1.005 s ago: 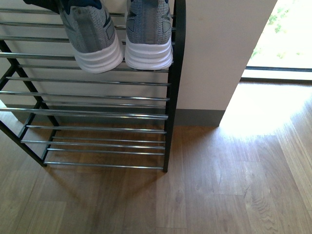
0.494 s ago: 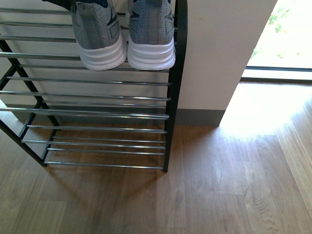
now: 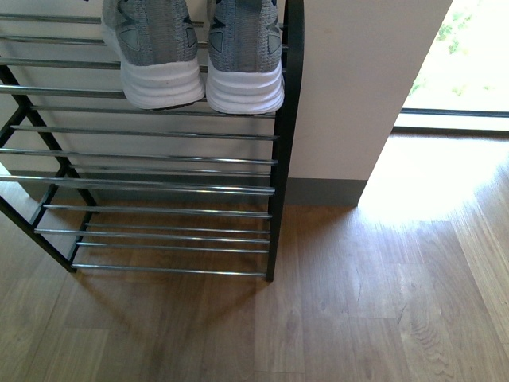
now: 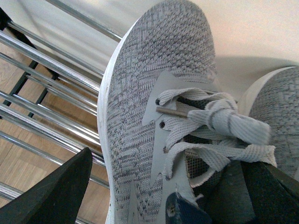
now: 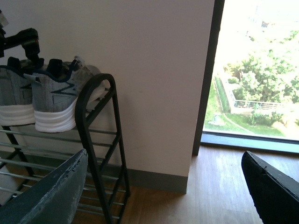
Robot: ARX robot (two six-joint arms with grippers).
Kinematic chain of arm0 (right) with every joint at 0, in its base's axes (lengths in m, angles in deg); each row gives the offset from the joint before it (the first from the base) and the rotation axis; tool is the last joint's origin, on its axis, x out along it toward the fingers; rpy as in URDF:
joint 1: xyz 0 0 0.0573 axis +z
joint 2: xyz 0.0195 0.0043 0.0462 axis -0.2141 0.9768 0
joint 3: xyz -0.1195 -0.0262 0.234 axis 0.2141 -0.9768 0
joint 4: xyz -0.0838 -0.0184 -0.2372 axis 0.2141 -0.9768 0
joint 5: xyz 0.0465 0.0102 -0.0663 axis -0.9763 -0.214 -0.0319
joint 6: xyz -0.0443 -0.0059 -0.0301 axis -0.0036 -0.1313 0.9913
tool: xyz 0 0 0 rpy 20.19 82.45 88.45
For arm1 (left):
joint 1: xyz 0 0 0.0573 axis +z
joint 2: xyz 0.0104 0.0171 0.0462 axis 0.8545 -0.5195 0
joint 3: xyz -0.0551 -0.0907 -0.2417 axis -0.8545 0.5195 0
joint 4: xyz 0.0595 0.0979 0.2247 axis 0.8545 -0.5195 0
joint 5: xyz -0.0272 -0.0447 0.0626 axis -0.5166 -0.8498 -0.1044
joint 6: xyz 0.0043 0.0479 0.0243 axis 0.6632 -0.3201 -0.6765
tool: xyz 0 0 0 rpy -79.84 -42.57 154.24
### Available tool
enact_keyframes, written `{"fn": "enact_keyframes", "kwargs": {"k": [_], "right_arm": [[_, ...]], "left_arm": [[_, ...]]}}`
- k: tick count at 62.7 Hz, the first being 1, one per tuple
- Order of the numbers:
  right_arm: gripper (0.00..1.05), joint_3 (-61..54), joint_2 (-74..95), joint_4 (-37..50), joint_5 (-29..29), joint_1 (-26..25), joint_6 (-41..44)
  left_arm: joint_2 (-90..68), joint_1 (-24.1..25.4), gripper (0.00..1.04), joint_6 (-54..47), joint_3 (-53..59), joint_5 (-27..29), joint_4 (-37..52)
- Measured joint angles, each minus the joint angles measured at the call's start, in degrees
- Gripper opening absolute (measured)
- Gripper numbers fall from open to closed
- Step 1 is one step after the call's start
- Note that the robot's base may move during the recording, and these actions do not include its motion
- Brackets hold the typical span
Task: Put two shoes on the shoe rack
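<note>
**A:** Front view, please.
**B:** The rack [image 3: 281, 159] stands on a wood floor [image 3: 358, 310], with its right end frame by a white wall [image 3: 358, 79] with grey skirting [image 3: 326, 192]. On the highest tier in view, the left shoe [image 3: 153, 56] and the right shoe [image 3: 245, 56] sit side by side, heels outward. The right shoe is just beside the frame. There is glare on the floor below a window [image 3: 461, 56].
**A:** Left wrist?
**B:** It shows the left shoe from above, toe to the wall, on the rods [image 4: 51, 65]. The left gripper [image 4: 168, 158] is spread wide astride its heel end. One finger [image 4: 51, 196] stands clear of the sole. The other is behind the laces [image 4: 219, 121], contact unclear.
**A:** Right wrist?
**B:** The right gripper [image 5: 164, 154] is released, with nothing between its jaws, well apart from the rack. Beyond it are wall, window and sunlit trees [image 5: 261, 79].
</note>
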Motion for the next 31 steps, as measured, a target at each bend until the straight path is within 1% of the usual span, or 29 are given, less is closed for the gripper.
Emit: {"fn": "enact_keyframes", "kwargs": {"k": [18,31], "right_arm": [[0.96,0.0,0.0,0.0,0.0,0.0,0.0],[0.96,0.0,0.0,0.0,0.0,0.0,0.0]], "left_arm": [[7.6,-0.3,0.95,-2.4,7.8,0.4,7.0],[13.7,-1.1,0.95,-4.9,14.5,2.5,12.2]]}}
